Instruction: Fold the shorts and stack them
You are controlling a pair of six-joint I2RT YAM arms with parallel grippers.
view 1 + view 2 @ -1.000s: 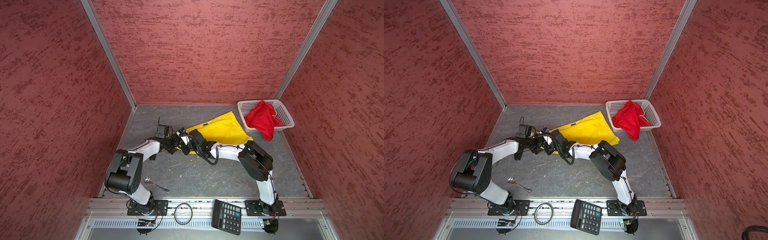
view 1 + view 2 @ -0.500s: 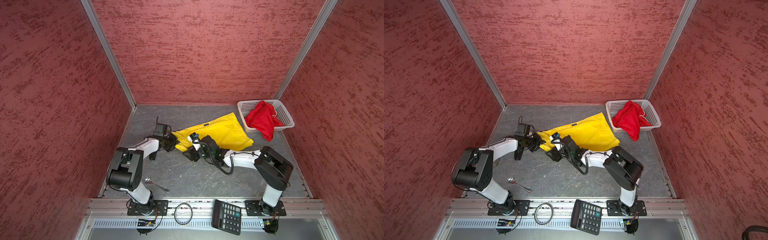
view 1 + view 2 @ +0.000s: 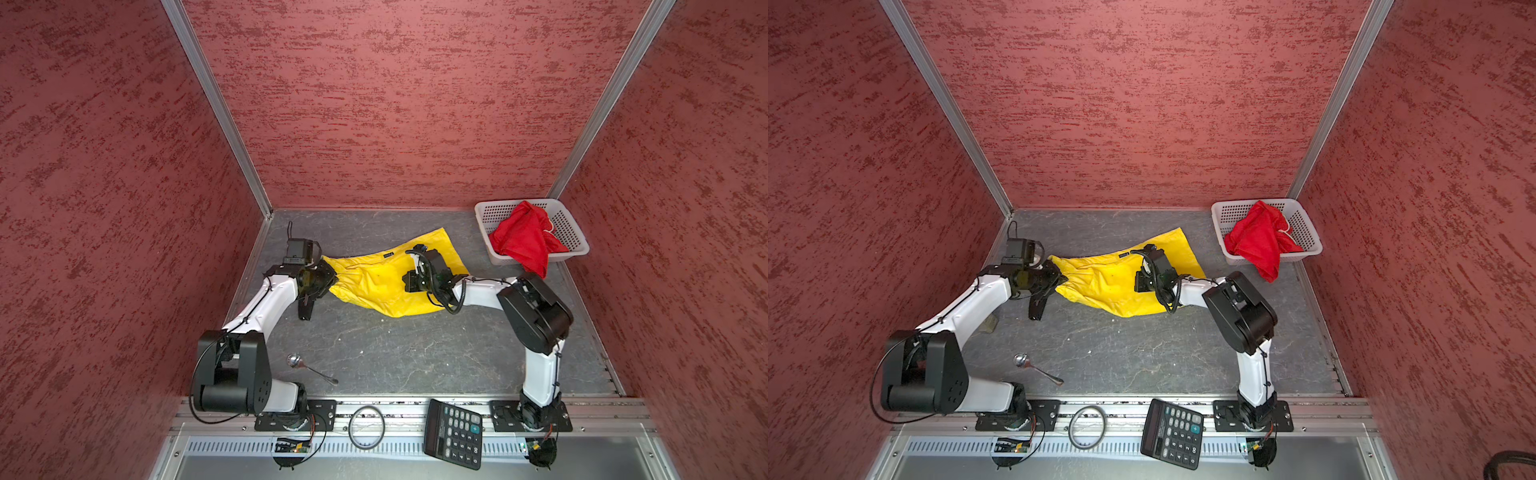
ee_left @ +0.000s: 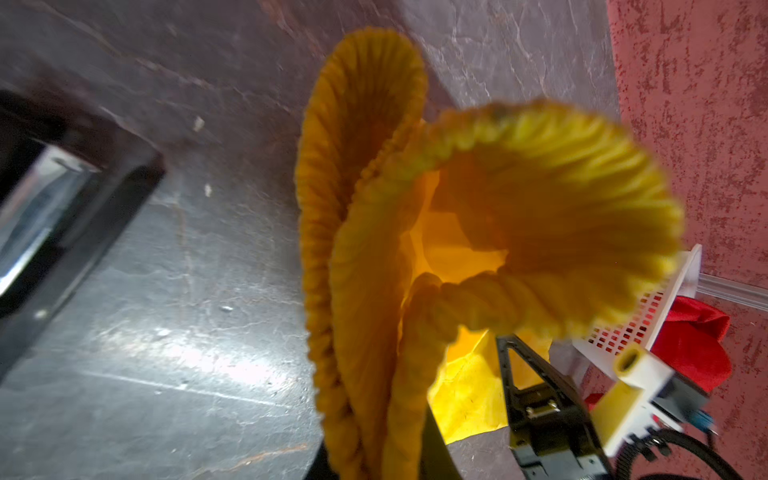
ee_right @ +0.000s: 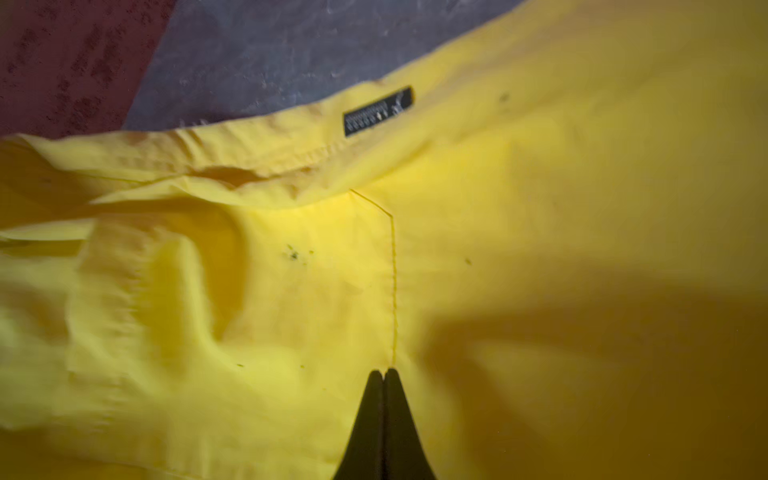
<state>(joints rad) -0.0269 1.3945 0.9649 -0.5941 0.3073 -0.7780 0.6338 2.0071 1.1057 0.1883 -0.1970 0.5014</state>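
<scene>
The yellow shorts lie spread and rumpled on the grey floor. A small dark label sits at one edge. My left gripper is shut on their ribbed elastic waistband at the left end, and the bunched fabric hides the fingertips. My right gripper is over the middle of the yellow shorts, shut, tips together with nothing between them. The red shorts hang half out of the white basket at the back right.
A metal spoon lies on the floor near the left arm's base. A black calculator and a ring rest on the front rail. Red walls close in three sides. The basket stands against the right wall.
The left gripper has closed on the waistband. The right gripper has moved right from the left end to the middle of the yellow shorts and shut. The shorts now reach further left.
</scene>
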